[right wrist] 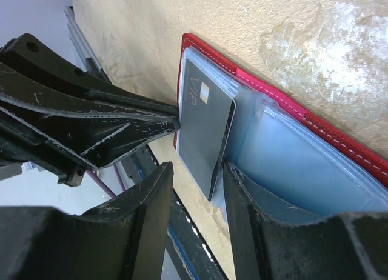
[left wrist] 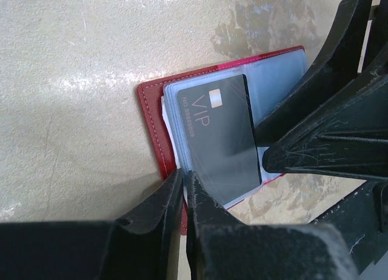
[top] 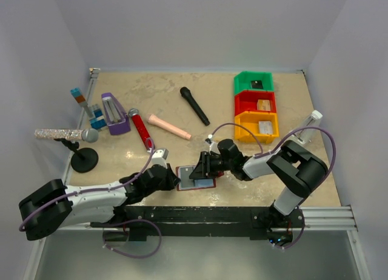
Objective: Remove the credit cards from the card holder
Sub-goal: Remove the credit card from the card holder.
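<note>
1 card holder (top: pixel 205 183) open at 6 o'clock

Dark red, it lies flat on the table (top: pixel 170 98), pale blue sleeves (right wrist: pixel 291 165) up. At its 9 o'clock the left gripper (left wrist: pixel 185 182) has fingers almost together, pinching the holder's edge. From 3 o'clock the right gripper (right wrist: pixel 197 174) holds its fingers apart astride the end of a black VIP card (left wrist: pixel 221 134) raised partly out of a sleeve.

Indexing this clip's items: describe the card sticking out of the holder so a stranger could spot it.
At the front middle of the tan table lies an open dark red card holder with pale blue sleeves. Poking from them is the black card, lettered VIP and dark against the pale sleeves around it.
</note>
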Action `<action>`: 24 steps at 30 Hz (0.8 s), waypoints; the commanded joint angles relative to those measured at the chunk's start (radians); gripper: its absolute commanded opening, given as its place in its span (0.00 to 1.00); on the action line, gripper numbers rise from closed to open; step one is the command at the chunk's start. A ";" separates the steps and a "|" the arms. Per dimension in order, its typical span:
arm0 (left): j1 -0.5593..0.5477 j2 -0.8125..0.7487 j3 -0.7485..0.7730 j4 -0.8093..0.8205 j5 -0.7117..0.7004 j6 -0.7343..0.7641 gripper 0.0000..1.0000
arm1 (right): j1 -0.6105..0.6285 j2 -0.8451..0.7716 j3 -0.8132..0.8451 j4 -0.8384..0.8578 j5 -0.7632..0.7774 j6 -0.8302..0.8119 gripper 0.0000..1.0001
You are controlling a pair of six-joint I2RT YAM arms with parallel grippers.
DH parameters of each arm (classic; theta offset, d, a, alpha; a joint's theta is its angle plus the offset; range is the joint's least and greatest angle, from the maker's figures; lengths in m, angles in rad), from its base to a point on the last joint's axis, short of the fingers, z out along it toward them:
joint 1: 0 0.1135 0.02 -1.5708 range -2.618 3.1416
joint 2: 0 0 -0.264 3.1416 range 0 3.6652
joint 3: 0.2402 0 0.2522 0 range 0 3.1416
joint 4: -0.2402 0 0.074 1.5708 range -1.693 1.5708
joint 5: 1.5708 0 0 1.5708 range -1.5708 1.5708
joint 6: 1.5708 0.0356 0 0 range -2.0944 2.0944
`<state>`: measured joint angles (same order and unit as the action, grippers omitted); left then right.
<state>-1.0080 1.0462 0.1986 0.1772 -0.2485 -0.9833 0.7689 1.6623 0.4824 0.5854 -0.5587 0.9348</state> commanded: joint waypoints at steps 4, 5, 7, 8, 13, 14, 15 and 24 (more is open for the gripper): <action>0.006 0.032 0.035 0.030 -0.015 0.028 0.11 | 0.001 0.022 -0.010 0.112 -0.070 0.001 0.43; 0.008 0.037 0.035 0.034 -0.014 0.026 0.11 | 0.001 0.022 -0.011 0.117 -0.073 0.002 0.43; 0.008 0.046 0.033 0.041 -0.009 0.026 0.11 | 0.000 0.022 -0.011 0.122 -0.078 0.002 0.43; 0.008 0.049 0.036 0.044 -0.008 0.026 0.11 | 0.001 0.022 -0.011 0.125 -0.081 0.002 0.43; 0.008 0.067 0.038 0.057 0.005 0.028 0.11 | 0.001 0.021 -0.013 0.152 -0.096 0.007 0.41; 0.008 0.069 0.039 0.058 0.006 0.028 0.11 | 0.001 0.019 -0.016 0.159 -0.095 0.010 0.41; 0.008 0.071 0.039 0.056 0.006 0.028 0.11 | 0.001 0.016 -0.018 0.162 -0.093 0.013 0.40; 0.008 0.029 0.021 0.015 -0.014 0.017 0.11 | -0.013 -0.016 -0.041 0.168 -0.075 0.018 0.41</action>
<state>-1.0008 1.0950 0.2131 0.2138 -0.2581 -0.9760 0.7582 1.6806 0.4454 0.6815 -0.6056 0.9428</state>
